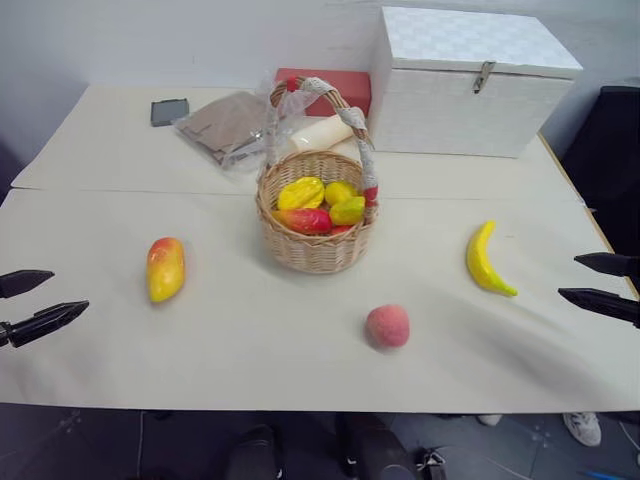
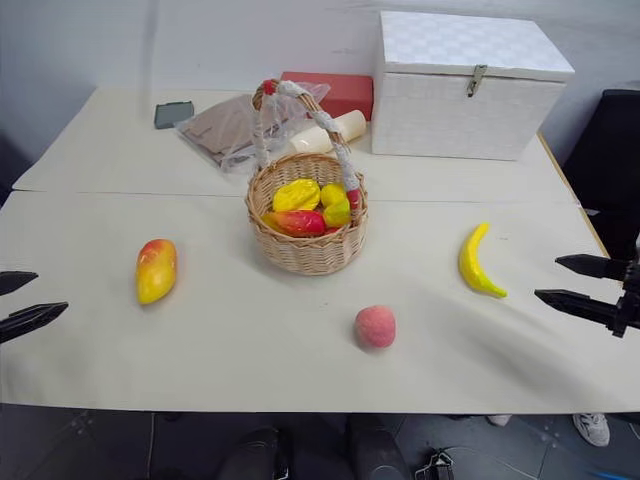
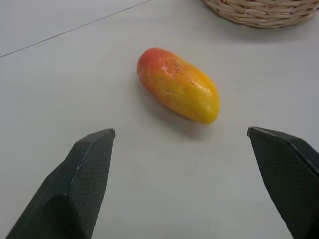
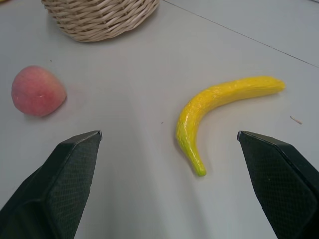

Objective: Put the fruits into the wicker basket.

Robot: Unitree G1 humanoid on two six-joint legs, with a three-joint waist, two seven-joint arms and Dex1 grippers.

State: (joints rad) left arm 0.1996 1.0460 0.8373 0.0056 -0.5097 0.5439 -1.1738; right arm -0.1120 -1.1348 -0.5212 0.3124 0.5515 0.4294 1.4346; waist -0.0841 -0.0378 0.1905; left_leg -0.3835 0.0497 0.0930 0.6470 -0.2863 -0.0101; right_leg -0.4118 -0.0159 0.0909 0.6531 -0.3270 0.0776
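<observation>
1. Peach (image 1: 387,326) is lying nearest on the table (image 1: 250,350), between both grippers.
2. Left gripper (image 1: 28,303) and right gripper (image 1: 605,283) are hovering spread, empty.
3. Mango (image 1: 165,268) and banana (image 1: 485,260) are flanking the basket (image 1: 315,250), apart from it.
4. Basket is holding other fruit.

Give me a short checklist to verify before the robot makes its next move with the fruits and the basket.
1. Left gripper open, empty: ok.
2. Right gripper open, empty: ok.
3. Mango free on the table, facing the left gripper: ok.
4. Banana free, facing the right gripper: ok.
5. Peach already in the wicker basket: not ok.
6. Room left in the basket: cannot tell.
</observation>
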